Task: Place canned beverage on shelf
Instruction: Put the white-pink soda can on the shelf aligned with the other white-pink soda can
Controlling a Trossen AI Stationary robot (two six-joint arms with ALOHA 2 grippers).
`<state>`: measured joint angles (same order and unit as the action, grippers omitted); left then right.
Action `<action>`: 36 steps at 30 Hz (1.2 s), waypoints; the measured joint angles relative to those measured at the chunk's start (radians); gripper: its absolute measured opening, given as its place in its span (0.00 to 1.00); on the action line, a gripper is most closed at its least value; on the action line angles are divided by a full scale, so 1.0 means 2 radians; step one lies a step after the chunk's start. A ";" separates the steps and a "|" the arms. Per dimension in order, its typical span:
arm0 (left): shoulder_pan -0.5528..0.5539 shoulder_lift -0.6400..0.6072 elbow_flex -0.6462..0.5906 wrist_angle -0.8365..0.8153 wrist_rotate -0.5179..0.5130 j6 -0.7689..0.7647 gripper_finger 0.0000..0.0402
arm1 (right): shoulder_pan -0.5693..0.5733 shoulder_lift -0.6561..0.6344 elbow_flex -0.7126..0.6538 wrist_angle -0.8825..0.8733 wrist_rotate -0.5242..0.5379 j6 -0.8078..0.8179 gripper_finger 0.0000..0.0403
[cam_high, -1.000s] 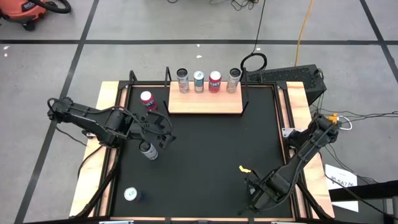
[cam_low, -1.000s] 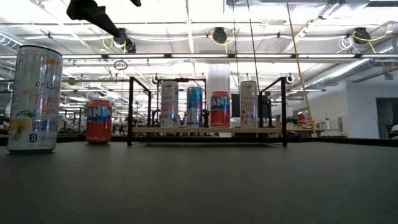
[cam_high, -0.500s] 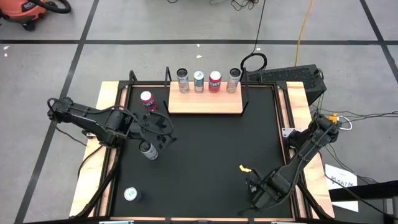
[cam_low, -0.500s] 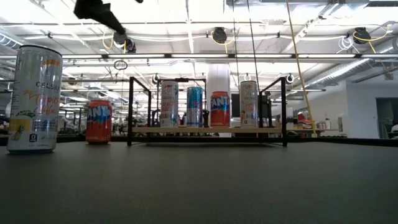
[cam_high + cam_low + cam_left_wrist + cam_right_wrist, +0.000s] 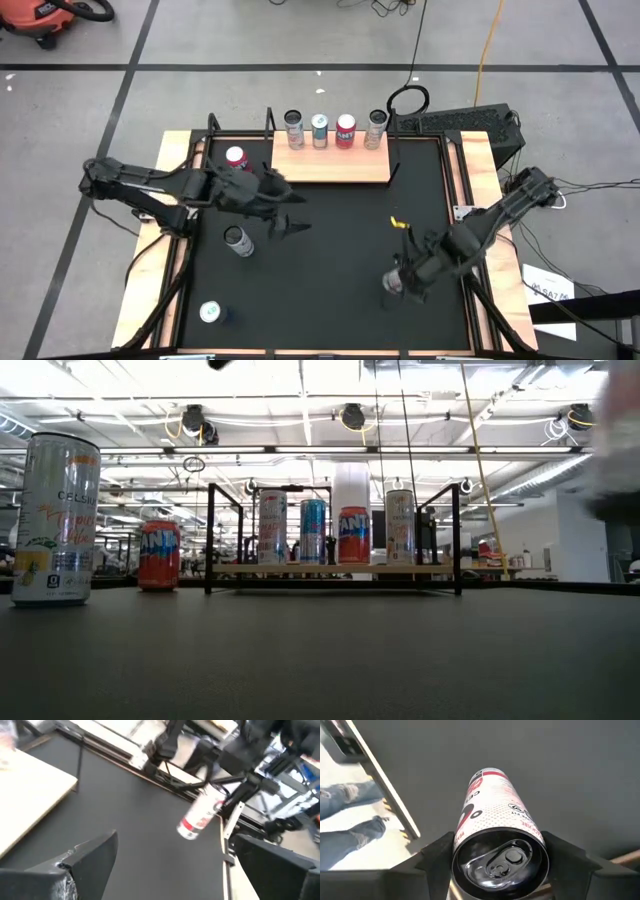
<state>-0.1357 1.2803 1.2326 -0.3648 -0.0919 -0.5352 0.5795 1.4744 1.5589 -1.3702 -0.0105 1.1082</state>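
- White can with red print (image 5: 497, 827), held in the right claw (image 5: 499, 851): both fingers (image 5: 436, 855) pressed against its sides just under the rim, pull-tab top facing the wrist camera, body pointing away over the black worktop (image 5: 330, 240). Lettering on the label is partly readable ("VIBE"); brand not legible there.
- High view: right claw (image 5: 398, 283) with the can (image 5: 395, 284) sits over the worktop's near-right part, well apart from the shelf (image 5: 330, 168). Left wrist view shows the same can (image 5: 201, 815) tilted, clear of the surface.
- Shelf at the far middle of the worktop, four cans upright in a row along its back edge: white/red can (image 5: 272, 527), blue can (image 5: 313, 531), red "FANTA" can (image 5: 353, 535), pale can (image 5: 400, 526). Front of the board bare.
- Loose cans on the worktop: "CELSIUS" white can (image 5: 56, 520) close to the low camera; orange "FANTA" can (image 5: 158, 555) left of the shelf; another (image 5: 211, 313) near-left corner.
- Left claw (image 5: 285, 212): fingers (image 5: 85, 857) spread wide, nothing between them, hovering over the worktop just in front of the shelf's left end, near the loose "CELSIUS" can but not touching.
- A person's legs in jeans (image 5: 350, 815) beyond the worktop edge in the right wrist view.
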 joint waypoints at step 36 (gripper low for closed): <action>0.094 0.142 -0.001 0.158 0.250 0.104 1.00 | -0.239 -0.009 0.079 0.206 -0.021 -0.395 0.61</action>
<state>0.0529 1.5650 1.2316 -0.0494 0.4081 -0.3263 0.1023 1.4570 1.7172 -0.9590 -0.0528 0.3189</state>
